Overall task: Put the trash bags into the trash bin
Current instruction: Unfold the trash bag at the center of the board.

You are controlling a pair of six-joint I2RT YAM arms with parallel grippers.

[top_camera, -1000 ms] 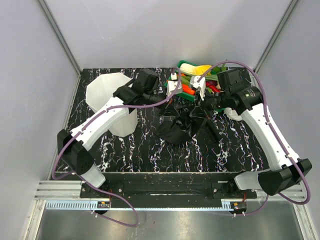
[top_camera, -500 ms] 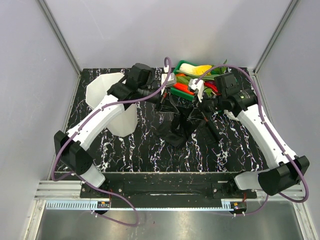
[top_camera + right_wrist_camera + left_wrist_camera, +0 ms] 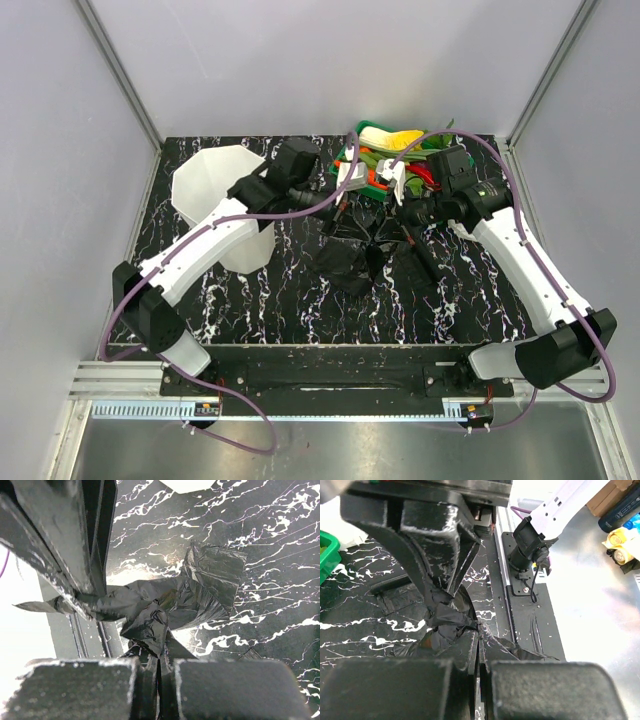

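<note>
A crinkled black trash bag point(image 3: 358, 255) hangs bunched between my two grippers, its lower part on the marbled table. My left gripper point(image 3: 341, 198) is shut on one edge of the film point(image 3: 451, 617), just right of the trash bin point(image 3: 212, 188), a tall translucent white faceted bin at the back left. My right gripper point(image 3: 402, 207) is shut on the other edge of the bag point(image 3: 202, 587). The two grippers are close together, and each shows at the top of the other's wrist view. The bin's base shows at the top of the right wrist view point(image 3: 186, 484).
A green tray point(image 3: 362, 128) of vegetables stands at the back centre, right behind both grippers. A small flat black folded piece point(image 3: 428, 262) lies on the table right of the bag. Grey walls enclose the table on three sides.
My left gripper swung left toward the bin with the film, then came back right. My right gripper shifted slightly down. The bag has bunched more tightly between them.
</note>
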